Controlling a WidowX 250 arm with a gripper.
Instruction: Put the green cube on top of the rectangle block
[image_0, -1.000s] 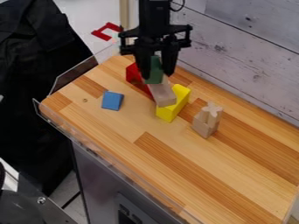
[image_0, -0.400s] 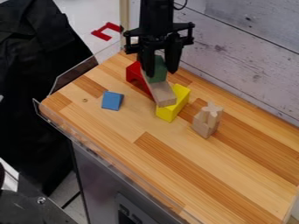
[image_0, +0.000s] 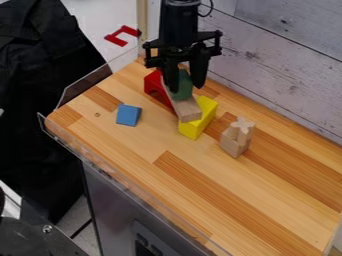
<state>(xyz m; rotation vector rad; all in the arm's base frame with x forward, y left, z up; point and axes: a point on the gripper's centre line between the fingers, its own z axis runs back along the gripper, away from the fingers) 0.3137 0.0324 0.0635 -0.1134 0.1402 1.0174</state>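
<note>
1. The claw (image_0: 186, 89) has come down slightly towards 5 o'clock, and the cube (image_0: 183, 86) has travelled with it, which suggests a controlled lowering rather than a drop.
2. The claw looks closed on the cube: one finger stands at the cube's 9 o'clock side, the other at its 3 o'clock side.
3. The cube is now over the 12 o'clock end of the block (image_0: 187, 110). Whether its underside already touches cannot be told from this angle.
4. The block itself has kept its place, slanting between the red arch (image_0: 153, 86), at 9 o'clock from the cube, and the yellow piece (image_0: 198, 118), at 5 o'clock. So the lowering does not seem to have disturbed the support.
5. For the task, this looks like the final placing step. What remains is to seat the cube squarely, let go and lift straight away towards 12 o'clock.
6. The block slopes in view and seems to lean on its neighbours, so pushing too hard could tip it, and an early release could let the cube slide or roll.
7. The blue piece (image_0: 128, 115), towards 8 o'clock on the surface (image_0: 133, 145), is unmoved and out of the way.
</note>
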